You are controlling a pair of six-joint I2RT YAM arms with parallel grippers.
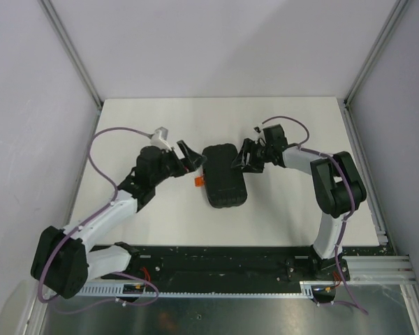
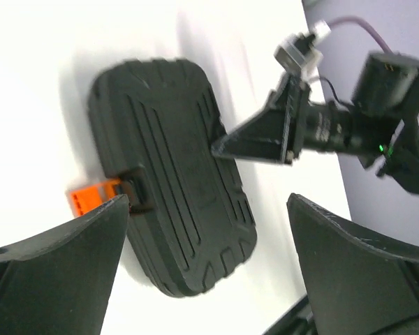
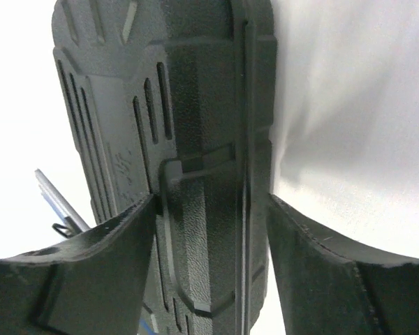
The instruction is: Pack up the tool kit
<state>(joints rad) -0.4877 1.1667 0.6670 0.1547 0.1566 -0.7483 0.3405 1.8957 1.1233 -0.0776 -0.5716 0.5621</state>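
At centre the case lies beside the released left tool; right tool straddles its edge, grip unclear.

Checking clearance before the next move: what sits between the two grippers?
The closed black case lies between the left gripper and the right gripper, its orange latch toward the left one; the top view shows it.

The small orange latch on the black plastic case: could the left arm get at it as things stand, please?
Probably yes: the small orange latch juts from the black plastic case on the side facing the left gripper, whose jaws stand open close by, nothing between.
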